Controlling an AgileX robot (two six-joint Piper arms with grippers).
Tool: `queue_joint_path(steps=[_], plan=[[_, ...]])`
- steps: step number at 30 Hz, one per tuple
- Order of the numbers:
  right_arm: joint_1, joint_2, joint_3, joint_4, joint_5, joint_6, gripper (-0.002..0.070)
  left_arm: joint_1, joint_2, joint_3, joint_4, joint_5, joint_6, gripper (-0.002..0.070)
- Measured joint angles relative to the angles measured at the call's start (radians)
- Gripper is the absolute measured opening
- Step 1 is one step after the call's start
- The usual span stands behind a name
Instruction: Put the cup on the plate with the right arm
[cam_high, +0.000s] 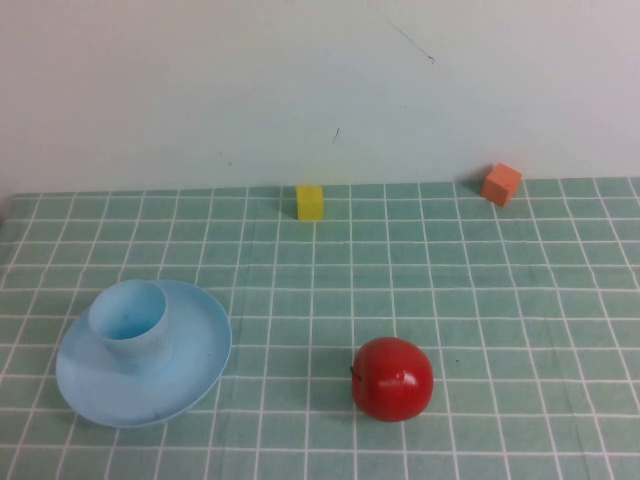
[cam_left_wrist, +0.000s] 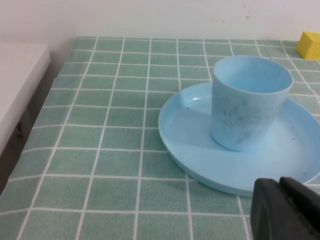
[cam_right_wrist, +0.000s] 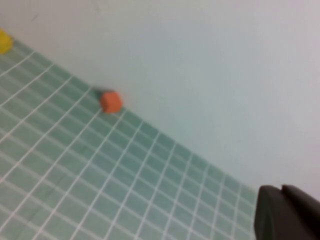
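Cup (cam_high: 128, 322) upright on the plate (cam_high: 195, 370).
I see right gripper (cam_right_wrist: 283, 212) closed, empty, off the table; left gripper (cam_left_wrist: 283, 207) beside the plate, closed, empty.

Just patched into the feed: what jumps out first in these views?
The red apple stands out, alone front and centre on the green checked cloth. The cup stands upright on the plate at front left. The left gripper sits just short of the plate; the right gripper, shut, holds nothing.

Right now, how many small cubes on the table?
2: yellow cube at the far edge, centre; orange cube at the far edge, right side. None seems hidden.
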Motion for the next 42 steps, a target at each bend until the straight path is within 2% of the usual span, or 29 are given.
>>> queue_joint_path(steps=[6, 13, 18, 21, 25, 29, 37, 39, 42], plan=[[0.0, -0.162, 0.288, 0.215, -0.098, 0.014, -0.0003, 0.0, 0.0, 0.0, 0.0, 0.0, 0.0, -0.0003], [0.0, -0.254, 0.594, 0.465, -0.406, 0.031, -0.0003, 0.0, 0.0, 0.0, 0.0, 0.0, 0.0, -0.0003], [0.0, -0.254, 0.735, 0.662, -0.624, 0.04, -0.0003, 0.0, 0.0, 0.0, 0.0, 0.0, 0.0, -0.0003], [0.0, -0.254, 0.774, 0.731, -0.662, 0.04, -0.0003, 0.0, 0.0, 0.0, 0.0, 0.0, 0.0, -0.0003], [0.0, -0.254, 0.802, 0.756, -0.655, 0.04, -0.0003, 0.0, 0.0, 0.0, 0.0, 0.0, 0.0, -0.0003], [0.071, -0.255, 0.819, 0.766, -0.64, 0.041, -0.0003, 0.0, 0.0, 0.0, 0.0, 0.0, 0.0, -0.0003], [0.075, -0.256, 0.829, 0.727, -0.638, 0.041, -0.0003, 0.0, 0.0, 0.0, 0.0, 0.0, 0.0, -0.0003], [0.058, -0.258, 0.835, 0.698, -0.653, 0.041, -0.0003, 0.0, 0.0, 0.0, 0.0, 0.0, 0.0, -0.0003], [-0.043, -0.268, 0.856, 0.659, -0.682, 0.041, -0.0003, 0.0, 0.0, 0.0, 0.0, 0.0, 0.0, -0.0003]])
